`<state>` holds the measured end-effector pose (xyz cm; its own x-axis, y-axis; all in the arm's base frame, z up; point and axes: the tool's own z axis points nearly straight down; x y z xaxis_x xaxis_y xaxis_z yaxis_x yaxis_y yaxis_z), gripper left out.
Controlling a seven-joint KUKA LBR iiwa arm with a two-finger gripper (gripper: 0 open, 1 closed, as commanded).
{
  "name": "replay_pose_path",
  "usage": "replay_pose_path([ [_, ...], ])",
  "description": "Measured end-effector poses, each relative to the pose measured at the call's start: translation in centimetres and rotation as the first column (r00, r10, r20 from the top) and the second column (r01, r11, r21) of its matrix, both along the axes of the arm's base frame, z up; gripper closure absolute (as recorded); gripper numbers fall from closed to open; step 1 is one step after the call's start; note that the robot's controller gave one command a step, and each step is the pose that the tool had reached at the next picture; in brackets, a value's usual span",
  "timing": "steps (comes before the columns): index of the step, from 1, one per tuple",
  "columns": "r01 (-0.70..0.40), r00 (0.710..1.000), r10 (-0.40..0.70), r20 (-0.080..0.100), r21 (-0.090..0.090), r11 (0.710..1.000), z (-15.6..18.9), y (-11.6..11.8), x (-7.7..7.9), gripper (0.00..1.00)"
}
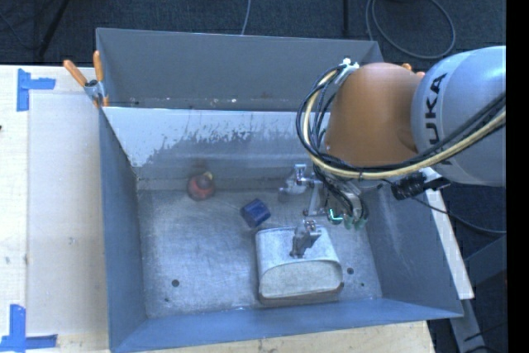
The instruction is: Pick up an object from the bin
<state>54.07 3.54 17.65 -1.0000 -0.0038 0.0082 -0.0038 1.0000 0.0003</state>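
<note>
My gripper [302,244] hangs low over the bin floor right of centre, its fingertips down on the far end of a pale grey rectangular sponge-like block [296,277] that lies near the front wall. A small blue block [255,212] sits just left of the gripper, apart from it. Further left, near the back wall, rests a small round reddish-brown ball [200,185].
The orange wrist cover and looped cables hang above the bin's right half, hiding the floor there. The bin's sloped walls close in on all sides, and bare floor stretches across the left front.
</note>
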Motion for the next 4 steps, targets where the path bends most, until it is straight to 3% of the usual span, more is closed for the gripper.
replay_pose_path([
  [1,-0.11,0.994,0.11,0.011,0.003,0.994,-10.7,-8.1,-1.3,0.0],
  [2,-0.149,0.989,0.149,0.023,0.0,0.989,-7.3,-2.4,-2.9,0.0],
  [3,-0.045,0.999,0.044,0.019,0.0,0.999,-6.8,-6.0,-3.3,0.0],
  [4,0.119,0.993,-0.119,0.022,0.005,0.993,-10.3,-8.9,-2.9,0.0],
])
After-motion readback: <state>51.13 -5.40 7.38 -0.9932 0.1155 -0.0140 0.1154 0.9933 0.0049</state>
